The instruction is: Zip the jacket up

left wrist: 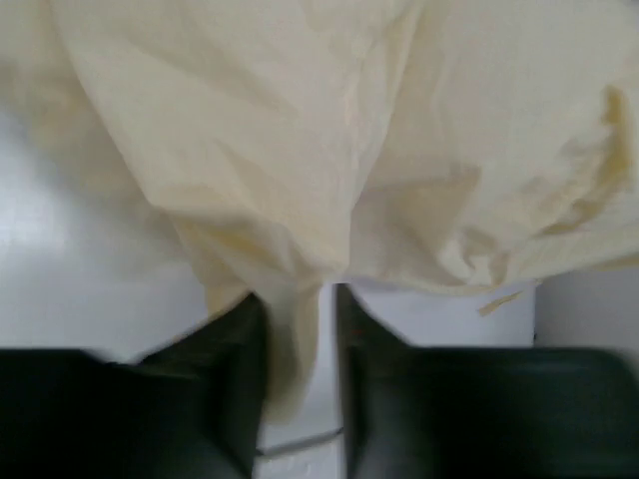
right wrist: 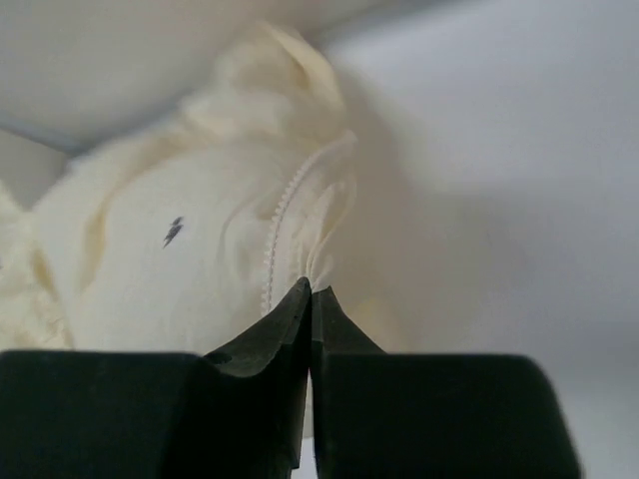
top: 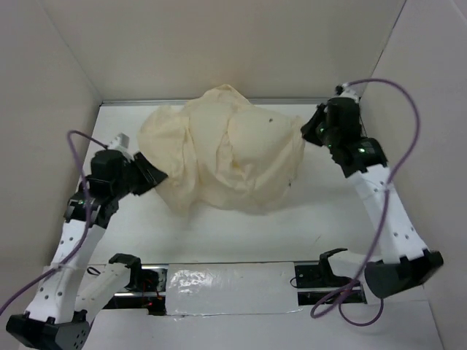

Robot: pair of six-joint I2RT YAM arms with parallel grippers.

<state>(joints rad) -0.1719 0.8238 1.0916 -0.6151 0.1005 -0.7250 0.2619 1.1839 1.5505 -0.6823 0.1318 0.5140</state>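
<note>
Left hand [left wrist: 298, 304] lets go of jacket [top: 226, 157] | right hand [right wrist: 310, 292] pinches it | cream, crumpled heap

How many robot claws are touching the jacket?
2. The left gripper is letting go of fabric at the jacket's left edge; the right gripper pinches its right edge beside the zipper teeth.

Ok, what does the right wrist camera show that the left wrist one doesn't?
Only the right wrist view: the zipper teeth running along a fabric edge, the small dark spot, and the right gripper shut on fabric beside that zipper. Only the left wrist view: the left gripper, jaws slightly apart with a fold hanging between them. Both: the cream jacket on the white table.
</note>
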